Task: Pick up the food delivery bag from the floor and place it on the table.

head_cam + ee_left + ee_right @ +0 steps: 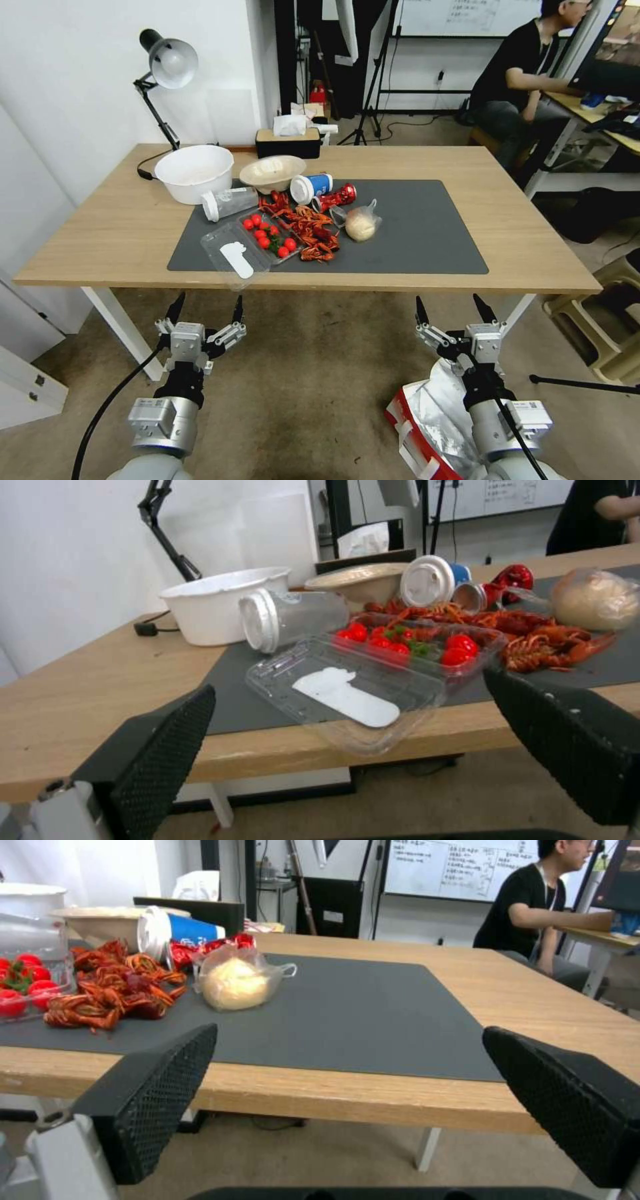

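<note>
Head view: both arms hang level before the near edge of the table [100,247], the left gripper [205,308] and right gripper [451,308] each with fingers spread and holding nothing. The food delivery bag [427,420] lies on the floor [307,393] at near right, directly beneath the right arm, which covers part of it. It shows crumpled silver foil at the mouth, a red side panel and a white handle; it appears slumped rather than upright. In my judgement the pick-up is not begun: the right arm would need to drop and turn toward the bag, taking a handle or the folded rim rather than the loose foil, which may tear or slip. Left wrist view: the released fingers frame an open clear clamshell box [360,690] overhanging the table edge; any lift should keep clear of it. Right wrist view: open fingers face the dark mat [347,1015], whose right half is bare and would suit placement.
</note>
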